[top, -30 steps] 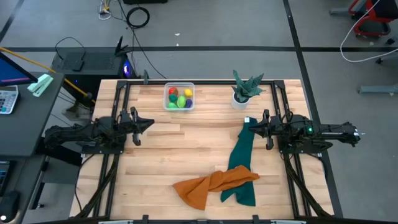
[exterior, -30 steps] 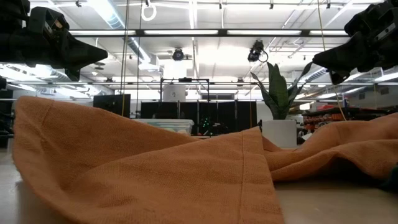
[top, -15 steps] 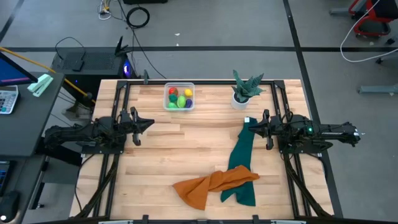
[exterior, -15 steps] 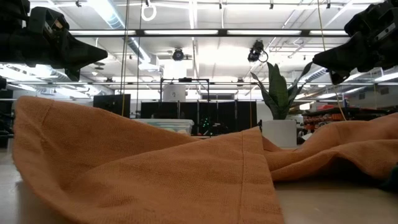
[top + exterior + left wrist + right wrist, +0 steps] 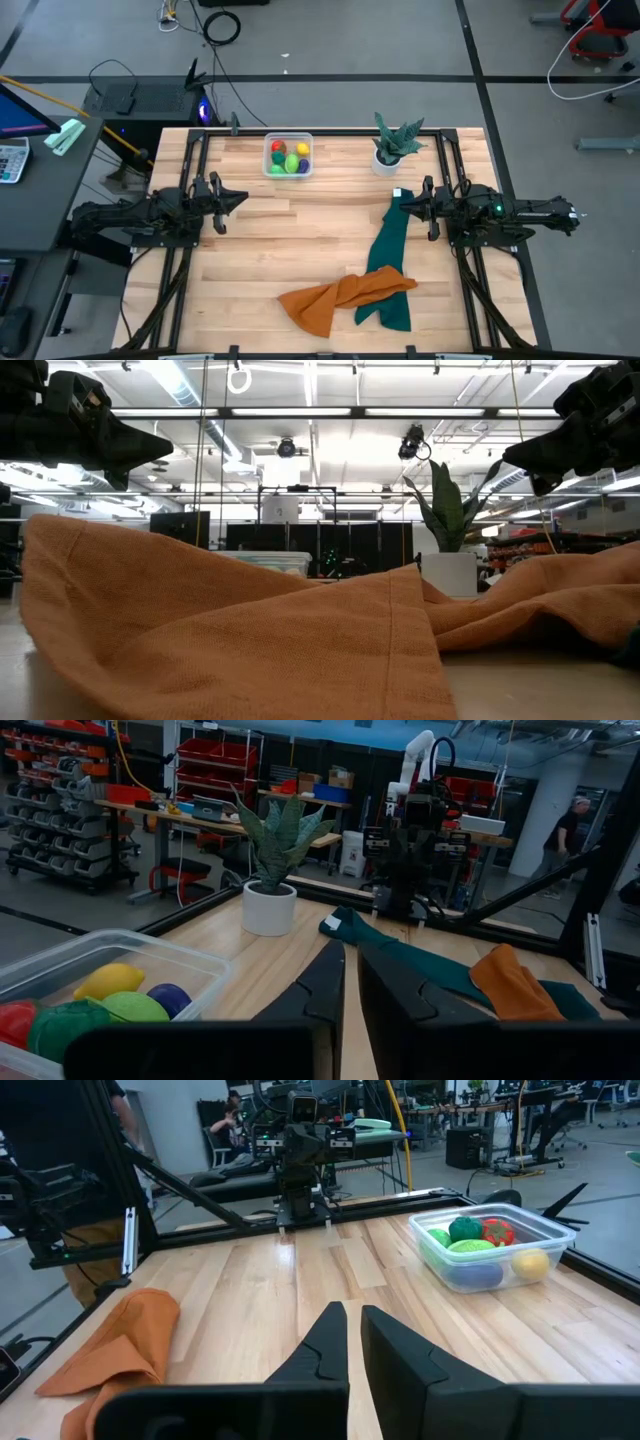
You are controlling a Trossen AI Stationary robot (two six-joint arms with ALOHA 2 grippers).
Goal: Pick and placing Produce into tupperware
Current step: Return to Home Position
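Now, both arms parked at the table's (image 5: 300,235) sides, each pointing inward, well apart.

Left gripper (image 5: 238,197): above bare wood on the left side. Fingers drawn almost together, only a thin slit between them, nothing held.

Right gripper (image 5: 403,208): above the upper end of the green cloth (image 5: 388,250) on the right side. Fingers likewise nearly closed, empty.

Clear container (image 5: 288,156) sits at the far edge, left of the potted plant (image 5: 388,158). Toy produce (image 5: 470,1248) piled inside: red, yellow, purple, dark green and light green pieces visible.

Orange cloth (image 5: 340,292) lies crumpled near the front edge, overlapping the green cloth's lower end.
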